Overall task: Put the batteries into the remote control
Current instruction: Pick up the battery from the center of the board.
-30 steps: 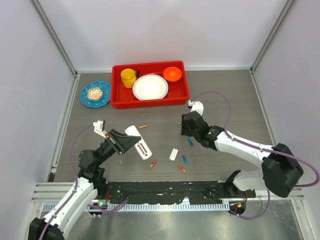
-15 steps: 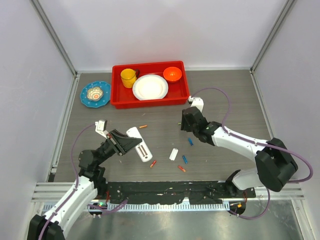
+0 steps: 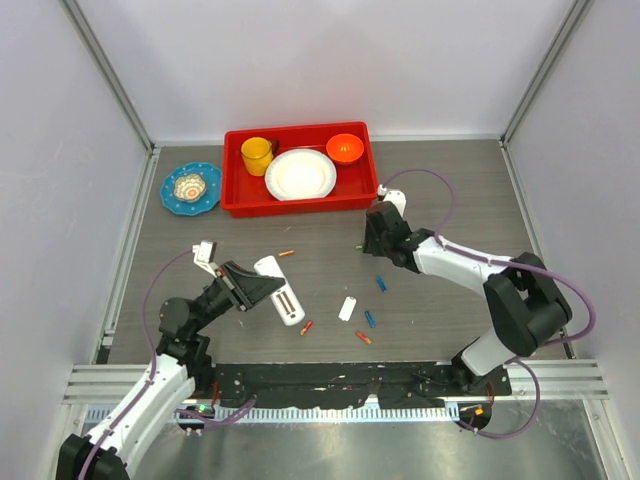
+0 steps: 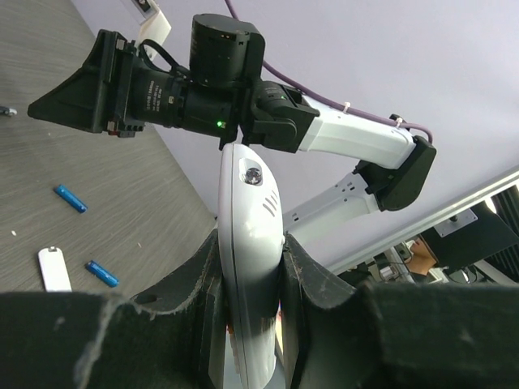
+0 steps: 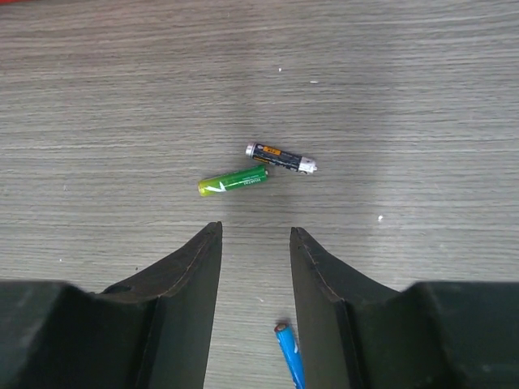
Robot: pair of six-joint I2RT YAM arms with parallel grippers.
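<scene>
The left pincer [image 4: 251, 304] is clenched on the slim white rectangular plastic remote control [image 4: 250, 235], holding it tilted above the grey wood-grain counter [image 3: 450, 200], battery recess facing up; the right pincer [image 5: 255, 235], released with fingers spread, hovers just short of a small green cylindrical battery [image 5: 233, 181] that lies on the counter close beside a black one [image 5: 280, 158]; the step in hand looks like fetching a first cell; next, I judge, advance, turn the wrist so the fingers cross the green cell's width, descend, close.
</scene>
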